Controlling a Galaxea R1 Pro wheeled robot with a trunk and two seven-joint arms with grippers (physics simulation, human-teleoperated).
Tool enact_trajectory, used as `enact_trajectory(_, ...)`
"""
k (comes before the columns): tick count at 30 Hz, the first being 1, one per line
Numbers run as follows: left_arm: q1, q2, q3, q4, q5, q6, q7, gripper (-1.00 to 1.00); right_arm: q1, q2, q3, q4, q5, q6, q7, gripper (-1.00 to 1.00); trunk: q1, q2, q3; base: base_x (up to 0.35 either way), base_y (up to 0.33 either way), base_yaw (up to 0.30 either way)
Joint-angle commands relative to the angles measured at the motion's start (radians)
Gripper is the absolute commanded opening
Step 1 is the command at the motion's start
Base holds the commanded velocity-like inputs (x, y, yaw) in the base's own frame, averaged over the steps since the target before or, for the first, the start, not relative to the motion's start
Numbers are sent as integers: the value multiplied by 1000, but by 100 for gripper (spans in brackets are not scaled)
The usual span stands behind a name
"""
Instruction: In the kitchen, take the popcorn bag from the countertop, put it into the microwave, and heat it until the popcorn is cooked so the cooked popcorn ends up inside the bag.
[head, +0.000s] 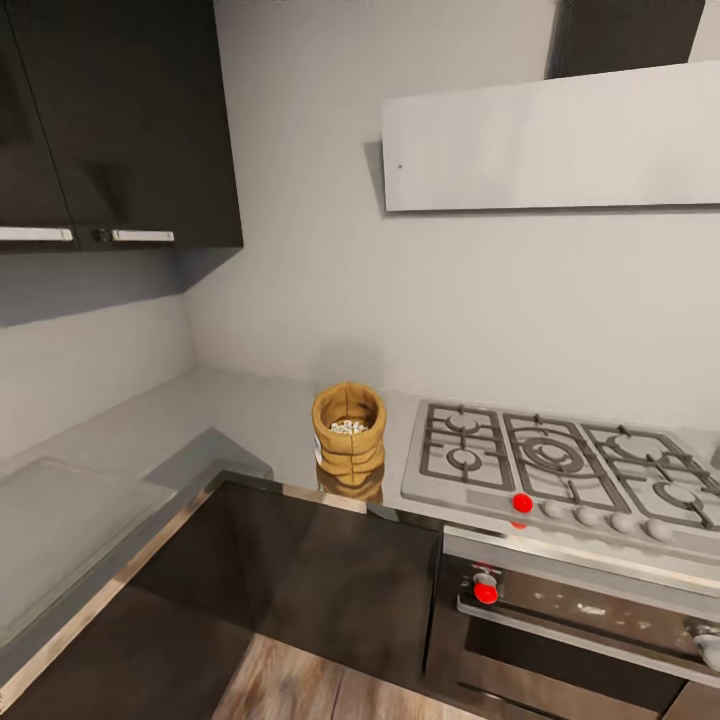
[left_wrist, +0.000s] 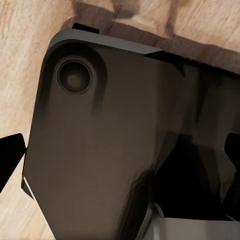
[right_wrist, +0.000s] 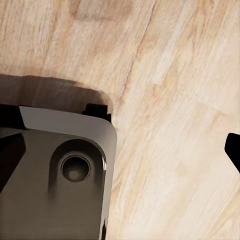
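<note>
- The popcorn bag (head: 348, 432) stands upright and open on the steel surface (head: 240, 420), just beside the stove (head: 560, 465), pale kernels visible inside.
- Both wrist cameras look down past the robot's base (left_wrist: 100, 145) at wooden floor (right_wrist: 170, 100); end effector openings cannot be told.
- Approach step: next, reach and grasp the bag.
</note>
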Motion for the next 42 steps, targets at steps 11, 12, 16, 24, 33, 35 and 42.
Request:
enact_trajectory(11, 0, 0, 0, -1, 5, 0, -1, 100, -1, -1, 2, 3, -6, -4, 0, 100, 0, -1, -8, 0, 0, 0)
enact_trajectory(12, 0, 0, 0, -1, 5, 0, -1, 100, -1, 0, 2, 3, -6, -4, 0, 100, 0, -1, -10, 0, 0, 0)
enact_trajectory(16, 0, 0, 0, -1, 5, -1, -1, 100, -1, -1, 1, 3, -7, -4, -1, 100, 0, -1, -16, 0, 0, 0)
enact_trajectory(24, 0, 0, 0, -1, 5, -1, -1, 100, -1, -1, 0, 3, -6, -4, -2, 100, 0, -1, -29, 0, 0, 0)
enact_trajectory(33, 0, 2, 0, 0, 5, 0, -9, 100, -1, -1, 0, 3, -6, -5, -2, 100, 0, -1, -44, 0, 0, 0)
enact_trajectory(35, 0, 3, 0, 1, 5, 1, -10, 100, -1, -1, 0, 3, -6, -5, -2, 100, 0, -1, -47, 0, 0, 0)
enact_trajectory(42, 0, 4, 0, 5, 3, 4, -11, 100, -1, 0, 0, 3, -5, -6, -2, 100, 0, -1, -58, 0, 0, 0)
